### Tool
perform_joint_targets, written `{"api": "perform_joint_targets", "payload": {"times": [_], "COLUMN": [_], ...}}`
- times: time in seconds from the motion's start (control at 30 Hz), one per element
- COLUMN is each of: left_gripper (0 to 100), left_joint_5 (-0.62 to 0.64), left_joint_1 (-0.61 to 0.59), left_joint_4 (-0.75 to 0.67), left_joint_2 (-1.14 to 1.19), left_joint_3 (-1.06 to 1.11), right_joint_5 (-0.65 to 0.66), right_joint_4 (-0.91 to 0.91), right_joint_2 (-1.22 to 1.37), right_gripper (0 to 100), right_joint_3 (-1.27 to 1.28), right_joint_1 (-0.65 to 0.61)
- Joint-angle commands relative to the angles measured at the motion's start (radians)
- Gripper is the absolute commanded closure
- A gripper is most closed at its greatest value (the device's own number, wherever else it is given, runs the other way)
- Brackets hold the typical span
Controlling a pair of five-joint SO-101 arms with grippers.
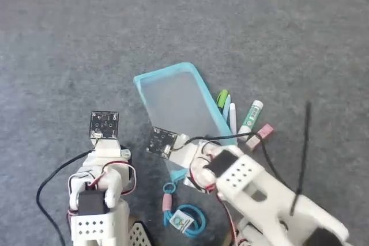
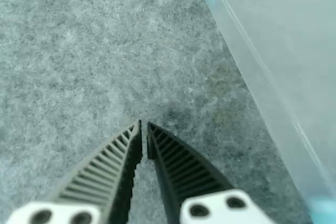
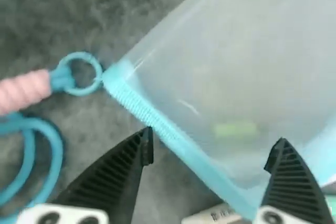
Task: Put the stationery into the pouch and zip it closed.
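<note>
So the pouch (image 1: pixel 176 101), the see-through one with blue trim, lay flat on the grey tabletop (image 1: pixel 69 56) about in the middle, angled, with its near end tucked under the right arm. The right hand (image 3: pixel 212 148) hung right over that near end, fingers (image 3: pixel 137 153) spread wide with nothing gripped. The blue-trimmed edge of the pouch ran across the gap between them, close to one finger. Whether either finger actually touched the pouch, I couldn't tell. At the pouch's corner sat a blue ring (image 3: pixel 79 74), with a pink bead (image 3: pixel 23 92) hooked on and a blue cord (image 3: pixel 31 145) looping away from it, all just off to the side of the right hand. The left hand (image 2: pixel 143 125) was down low over bare tabletop beside the pouch's long side. Its fingers were pinched nearly together, only a sliver of gap between them, and nothing in there. The pouch edge was near it but clearly apart. The stationery was all still outside, lined up just beside the pouch's far long edge: a green marker (image 1: pixel 222 98), a blue pen (image 1: pixel 226 108), a white pen (image 1: pixel 233 120), a green tube with a white cap (image 1: pixel 251 114) and a small pink block (image 1: pixel 260 135). The pens were right up against the trim, and the tube and block sat a bit further out.
</note>
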Motion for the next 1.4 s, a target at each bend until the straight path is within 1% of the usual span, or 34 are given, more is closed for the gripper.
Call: {"api": "perform_joint_targets", "payload": {"times": [0.0,0.17,0.27,0.53,0.63,0.77,0.87,0.97,1.07,1.17,1.37], "left_gripper": [99,99,99,99,99,99,99,99,99,99,99], "left_joint_5": [0.017,0.017,0.017,0.017,0.017,0.017,0.017,0.017,0.017,0.017,0.017], "left_joint_1": [-0.006,-0.006,-0.006,-0.006,-0.006,-0.006,-0.006,-0.006,-0.006,-0.006,-0.006], "left_joint_4": [0.005,0.005,0.005,0.005,0.005,0.005,0.005,0.005,0.005,0.005,0.005], "left_joint_2": [-0.017,-0.017,-0.017,-0.017,-0.017,-0.017,-0.017,-0.017,-0.017,-0.017,-0.017], "left_joint_3": [-0.01,-0.01,-0.01,-0.01,-0.01,-0.01,-0.01,-0.01,-0.01,-0.01,-0.01], "right_joint_5": [-0.061,-0.089,-0.124,-0.187,-0.199,-0.298,-0.365,-0.417,-0.471,-0.514,-0.598], "right_joint_4": [-0.074,-0.101,-0.096,-0.091,-0.059,0.024,0.082,0.143,0.168,0.131,0.025], "right_joint_2": [0.122,0.266,0.343,0.598,0.67,0.662,0.584,0.466,0.363,0.323,0.389], "right_gripper": [65.6,65.6,65.6,65.6,65.6,65.6,65.6,65.6,65.6,65.6,65.6], "right_joint_3": [-0.103,-0.253,-0.359,-0.638,-0.729,-0.812,-0.807,-0.775,-0.727,-0.667,-0.594], "right_joint_1": [0.044,0.137,0.173,0.194,0.24,0.335,0.366,0.36,0.312,0.237,0.065]}}
